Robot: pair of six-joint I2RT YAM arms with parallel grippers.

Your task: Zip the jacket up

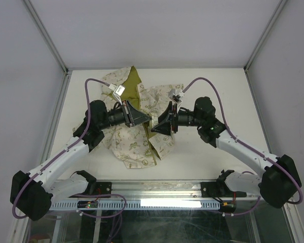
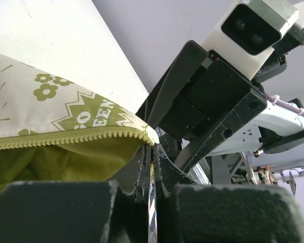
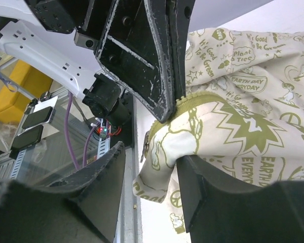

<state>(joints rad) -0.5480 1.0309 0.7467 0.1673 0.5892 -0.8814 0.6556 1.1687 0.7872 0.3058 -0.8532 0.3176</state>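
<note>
On the white bench the jacket lies spread near the middle, olive lining showing along its open front. The left fingers pinch tight on its zipper edge. The right fingers stand apart, with a hem corner hanging between them and touching one.

Arms white w/ blk joints, purple cables.

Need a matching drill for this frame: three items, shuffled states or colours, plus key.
1. left gripper
2. right gripper
3. jacket lining

A. open, jacket fabric between its fingers
B. plain olive green
C. shut on the zipper edge

Pairs: 1-C, 2-A, 3-B
</note>
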